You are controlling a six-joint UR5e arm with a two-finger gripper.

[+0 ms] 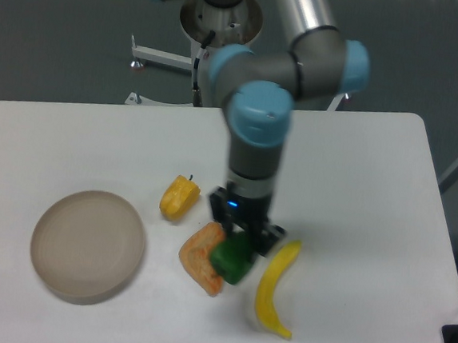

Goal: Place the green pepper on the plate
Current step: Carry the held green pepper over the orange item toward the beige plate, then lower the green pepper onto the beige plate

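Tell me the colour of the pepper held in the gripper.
Bright green: the glossy blocky pepper, in the fixed camera view.

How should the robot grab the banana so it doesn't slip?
Probably from straight above, closing the gripper across the banana at its middle, the fingers on its two long sides. It lies flat, curved, and narrow, and its middle looks thickest. Its left side sits close to the green pepper, now held.

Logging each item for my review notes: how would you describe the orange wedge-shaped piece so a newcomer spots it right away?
Start at the white table; left of the banana, right of the plate, lies the orange wedge. It alone is triangular, and the held green pepper overlaps its right edge.
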